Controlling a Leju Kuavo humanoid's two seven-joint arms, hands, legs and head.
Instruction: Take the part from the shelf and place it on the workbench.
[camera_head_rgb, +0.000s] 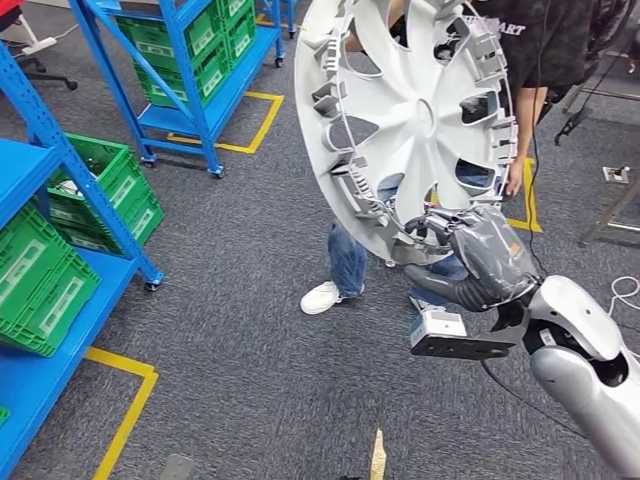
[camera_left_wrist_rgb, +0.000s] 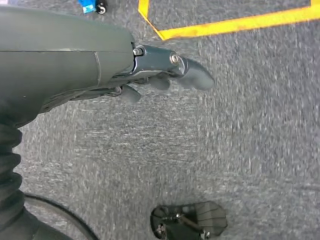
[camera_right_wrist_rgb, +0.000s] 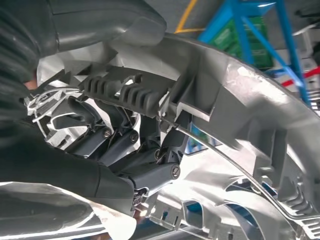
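Item: wheel cover (camera_head_rgb: 411, 115), silver-grey plastic, round, with spoke openings and clips around its rim. Location: held aloft over the grey carpet (camera_head_rgb: 226, 300), tilted, inner side (ribs and wire ring visible) facing the head camera. It rests on no shelf or bench.

Right hand (camera_head_rgb: 453, 255): fingers (camera_right_wrist_rgb: 151, 172) clamped on the lower rim of the wheel cover; in the right wrist view the dark fingers hook through behind the rim's ribbed clips, the thumb lying over the outer edge.

Left hand (camera_left_wrist_rgb: 166, 75): hangs above the carpet, holding nothing; fingers extended forward and lying close together, slightly curled. Whether they count as apart or closed cannot be told from this blurred view.

Surroundings: blue shelf (camera_head_rgb: 45, 160) at the left edge of the head view, carrying green crates (camera_head_rgb: 45, 285) on its lower levels. A second blue shelf (camera_head_rgb: 189, 90) stands farther back, also stocked with green crates. Yellow floor tape (camera_head_rgb: 124, 400) marks bays on the carpet. A person (camera_head_rgb: 347, 265) in jeans and white shoes stands directly behind the wheel cover, partly hidden by it.
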